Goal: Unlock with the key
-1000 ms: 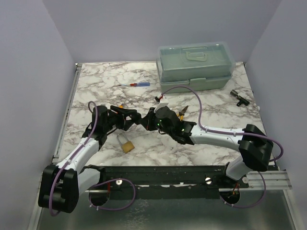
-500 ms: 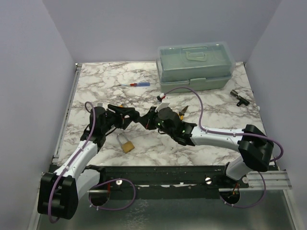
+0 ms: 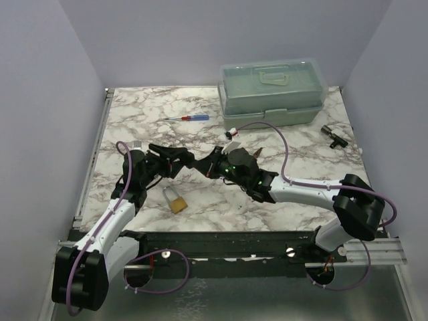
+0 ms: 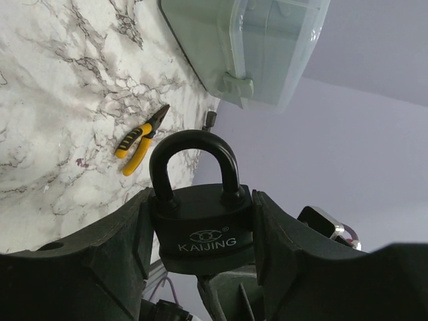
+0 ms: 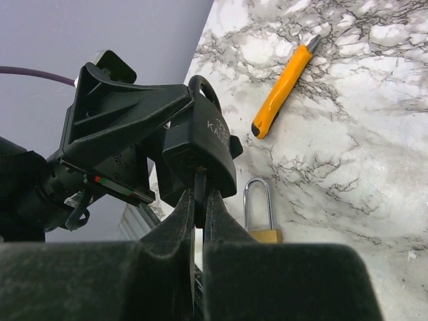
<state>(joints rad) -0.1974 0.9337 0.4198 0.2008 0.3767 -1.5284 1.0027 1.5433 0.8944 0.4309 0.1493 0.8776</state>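
From above, your left tool (image 3: 182, 160) and right tool (image 3: 208, 166) meet over the desk (image 3: 294, 154). Left wrist: the left tool is clamped on the black Kaijing padlock (image 4: 200, 231). Right wrist: the right tool pinches the key (image 5: 199, 182) at the keyhole; if you push tilted, it may bend or slip.

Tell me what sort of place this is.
Likely a robot test bench in a lab: a left arm and right arm bolted to a marble-patterned table, plain walls boxing it in, props laid out: a toolbox, a screwdriver, a brass padlock.
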